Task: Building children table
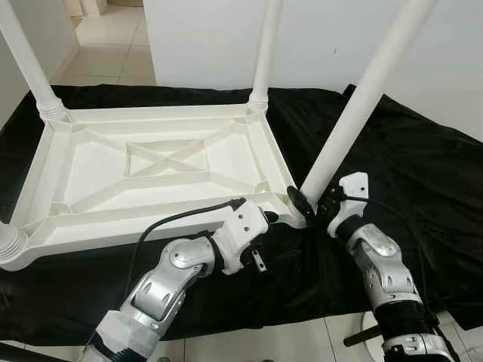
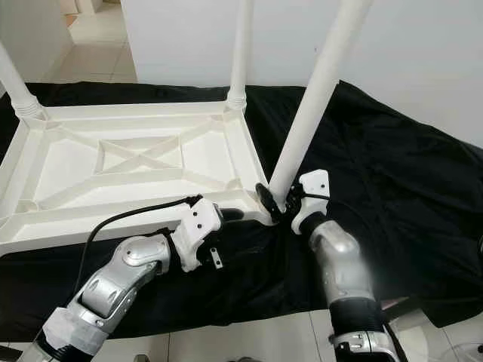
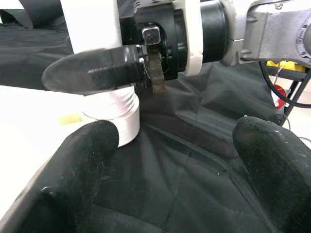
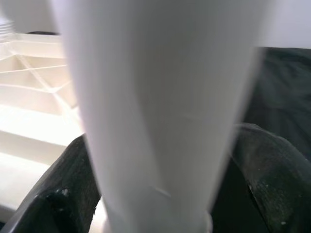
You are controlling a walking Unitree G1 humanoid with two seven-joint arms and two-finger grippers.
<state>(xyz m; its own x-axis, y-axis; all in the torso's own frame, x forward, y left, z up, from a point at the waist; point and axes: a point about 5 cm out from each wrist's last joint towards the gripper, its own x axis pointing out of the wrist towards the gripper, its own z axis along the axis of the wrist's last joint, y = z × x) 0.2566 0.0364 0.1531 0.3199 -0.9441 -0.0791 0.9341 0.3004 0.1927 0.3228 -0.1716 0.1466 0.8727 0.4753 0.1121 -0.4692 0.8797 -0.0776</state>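
The white plastic table top (image 1: 158, 177) lies upside down on a black cloth (image 1: 423, 188), its ribbed underside with a cross-shaped brace facing up. The cloth covers a work table (image 1: 113, 38) in front of a white wall (image 1: 324, 38).

All positions below are given relative to the table top.

- Far corners: one white leg (image 1: 23, 56) stands in the far left corner socket and another leg (image 1: 266, 53) in the far right corner socket. Both rise out of the picture.
- Near left corner: a ribbed white collar (image 1: 9, 245) sits at this corner; what is above it cannot be seen.
- Near right corner: a fourth leg (image 1: 362, 98) stands here, leaning away from the table top toward the right. Its ribbed base (image 3: 114, 109) rests at the corner socket.

The right gripper (image 1: 311, 202) is at the near right corner, with its black fingers (image 4: 58, 194) closed around the lower end of the fourth leg, one finger on each side, as the right wrist view confirms.

The left gripper (image 1: 270, 218) is just beside the near edge of the table top, close to the same corner. Its fingers (image 3: 82, 160) are spread apart and hold nothing; in the left wrist view the cloth shows between them, and one finger lies against the table top's edge. A black cable (image 1: 162, 225) runs along the left arm.
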